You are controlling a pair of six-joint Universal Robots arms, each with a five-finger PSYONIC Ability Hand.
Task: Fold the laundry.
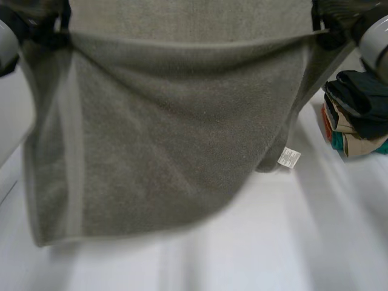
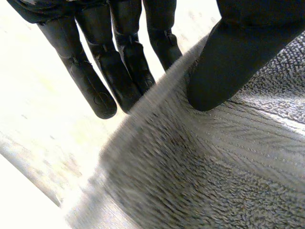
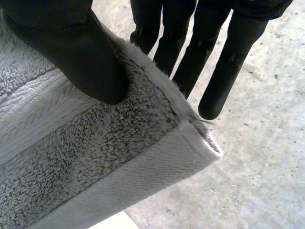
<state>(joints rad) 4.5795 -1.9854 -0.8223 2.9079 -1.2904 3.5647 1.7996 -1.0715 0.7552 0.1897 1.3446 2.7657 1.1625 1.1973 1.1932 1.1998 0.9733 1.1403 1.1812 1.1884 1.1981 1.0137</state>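
Grey towel (image 1: 170, 133), hung by its top edge between two hands over the white table (image 1: 273, 242).

Left hand (image 2: 238, 52): thumb pressed flat on the pile near one upper corner, straight fingers (image 2: 119, 67) behind the cloth's edge, pinching it. Right hand (image 3: 71, 47): same pinch at the opposite upper corner, thumb on the pile just inside the woven band, fingers (image 3: 224, 71) straight behind. The towel's long axis runs side to side between the hands, top edge taut, body hanging toward the table. Its lower edge slants, with the corner under the left hand lowest and the side under the right hand gathered up. The head view adds a white care label (image 1: 288, 158) at that gathered corner and a stack of folded clothes (image 1: 357, 115) on the table beside the right arm. The right wrist view adds the hemmed corner at the fingertips.
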